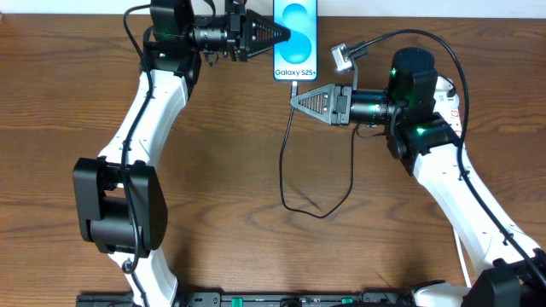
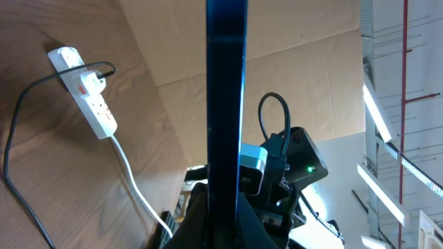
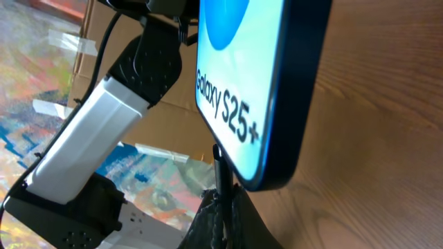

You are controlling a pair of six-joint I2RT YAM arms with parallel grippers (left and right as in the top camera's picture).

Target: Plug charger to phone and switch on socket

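Gripping the phone (image 1: 299,51) by its left edge, the left gripper (image 1: 285,36) is clamped on it. Just below the phone's bottom edge, the right gripper (image 1: 295,101) is clenched on the charger (image 1: 283,170) near its tip. The tip meets that edge, but I cannot tell whether it is seated. The cable's slack loops well below the phone. The socket (image 2: 97,104) lies off to the phone's right, mostly under the right arm.

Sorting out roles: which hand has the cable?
The right hand, pinching the black cable just under the phone's bottom edge; the left hand grips the phone's side instead.
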